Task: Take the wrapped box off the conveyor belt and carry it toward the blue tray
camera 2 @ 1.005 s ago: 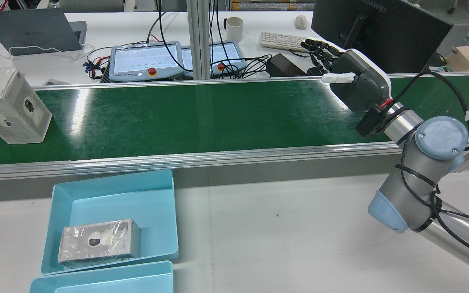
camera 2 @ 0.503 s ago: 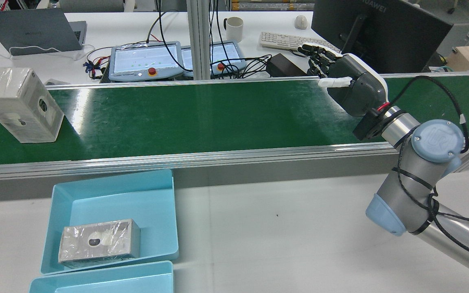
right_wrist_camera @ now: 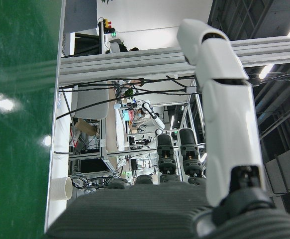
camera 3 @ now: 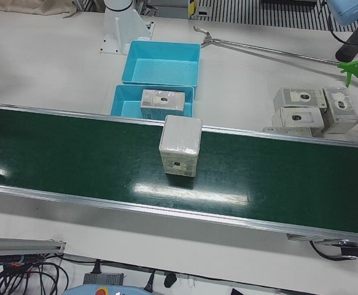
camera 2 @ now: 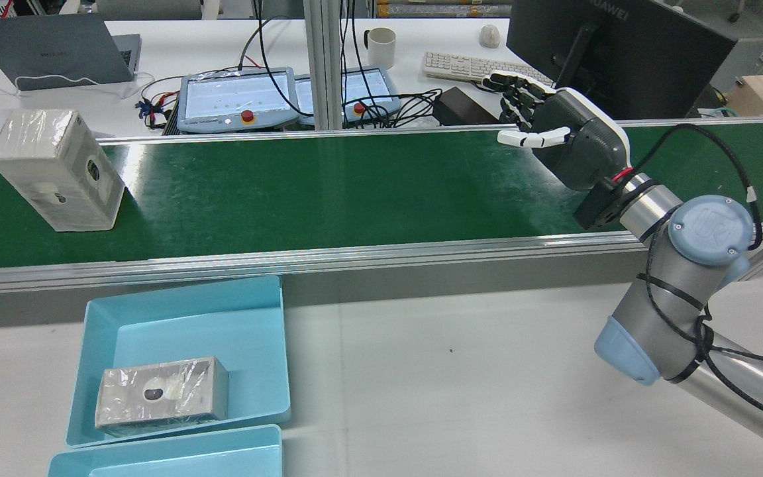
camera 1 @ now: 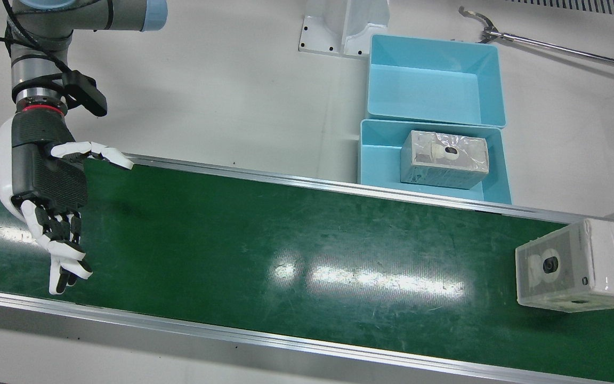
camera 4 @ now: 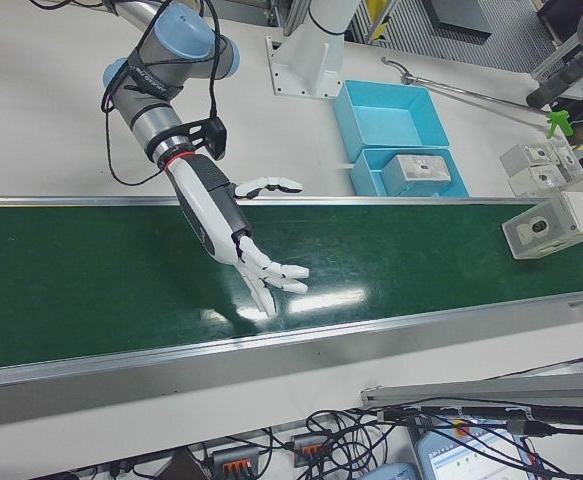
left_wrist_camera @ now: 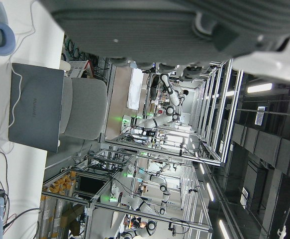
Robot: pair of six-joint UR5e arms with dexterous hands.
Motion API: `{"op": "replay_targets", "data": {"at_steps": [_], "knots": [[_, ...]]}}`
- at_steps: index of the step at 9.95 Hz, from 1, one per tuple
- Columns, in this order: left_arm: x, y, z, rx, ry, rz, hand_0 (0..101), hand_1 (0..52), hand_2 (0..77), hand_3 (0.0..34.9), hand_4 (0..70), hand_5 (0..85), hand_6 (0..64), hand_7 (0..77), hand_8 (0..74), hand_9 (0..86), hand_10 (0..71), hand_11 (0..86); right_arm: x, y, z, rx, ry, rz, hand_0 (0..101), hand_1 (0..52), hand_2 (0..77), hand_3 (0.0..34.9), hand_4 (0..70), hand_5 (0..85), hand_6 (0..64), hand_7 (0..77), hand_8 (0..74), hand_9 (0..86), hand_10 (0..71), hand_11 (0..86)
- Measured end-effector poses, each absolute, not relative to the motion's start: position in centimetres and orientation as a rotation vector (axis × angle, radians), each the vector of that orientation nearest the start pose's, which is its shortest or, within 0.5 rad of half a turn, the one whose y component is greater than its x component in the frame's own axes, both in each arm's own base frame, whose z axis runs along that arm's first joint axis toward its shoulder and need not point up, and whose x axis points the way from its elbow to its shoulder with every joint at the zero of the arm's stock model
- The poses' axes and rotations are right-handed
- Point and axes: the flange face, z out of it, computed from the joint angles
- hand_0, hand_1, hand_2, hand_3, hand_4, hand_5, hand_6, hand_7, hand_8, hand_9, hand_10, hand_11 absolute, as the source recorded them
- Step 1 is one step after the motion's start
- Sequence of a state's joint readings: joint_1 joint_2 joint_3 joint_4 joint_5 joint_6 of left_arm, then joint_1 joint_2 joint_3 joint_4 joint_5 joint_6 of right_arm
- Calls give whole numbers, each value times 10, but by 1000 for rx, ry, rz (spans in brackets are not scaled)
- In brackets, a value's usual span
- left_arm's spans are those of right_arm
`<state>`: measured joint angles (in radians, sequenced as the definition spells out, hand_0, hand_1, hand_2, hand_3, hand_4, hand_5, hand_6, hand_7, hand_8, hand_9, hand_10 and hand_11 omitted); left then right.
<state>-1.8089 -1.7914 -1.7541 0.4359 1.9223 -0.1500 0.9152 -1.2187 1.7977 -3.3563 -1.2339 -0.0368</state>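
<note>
1. Wrapped box [camera 2: 57, 171]: upright on the conveyor belt [camera 2: 328, 192], at the 9 o'clock end of the belt in the rear view. Untouched; no hand is near it.
2. Right hand [camera 2: 554, 136]: poised over the belt at about 2 o'clock in the rear view, fingers [camera 1: 64, 256] spread wide, palm empty. It is well apart from the wrapped box, with a long bare stretch of belt between them.
3. Left hand: its own camera shows only a padded part of it against the ceiling; whether it is spread or closed cannot be told. No other view shows it.
4. Blue tray [camera 2: 259, 371]: on the white surface [camera 2: 454, 377] at 7 o'clock in the rear view, just beside the belt's near rail. It already contains one wrapped box lying flat [camera 2: 161, 396]. A second blue tray [camera 1: 435, 80] adjoins it and appears empty.
5. Spare boxes [camera 3: 314, 110]: stacked on the surface beyond the belt, seen in the left-front view.
6. Progress, as judged: early. Nothing has been grasped. Remaining: bring the hand and the box together, close on it, lift it, and carry it toward the tray.
</note>
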Motion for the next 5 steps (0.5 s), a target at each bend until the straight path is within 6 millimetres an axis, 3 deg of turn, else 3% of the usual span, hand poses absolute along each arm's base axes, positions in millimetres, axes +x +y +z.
{"op": "replay_targets", "data": {"at_steps": [5], "knots": [[-225,-505,526,-303,2191,-2279,0,0,5,0,0,11,0,5,5,0,0,0,-236,-575,404,517,2624,-1868,508,207,240,9,93,240,27,169,0,38,0,16]]}}
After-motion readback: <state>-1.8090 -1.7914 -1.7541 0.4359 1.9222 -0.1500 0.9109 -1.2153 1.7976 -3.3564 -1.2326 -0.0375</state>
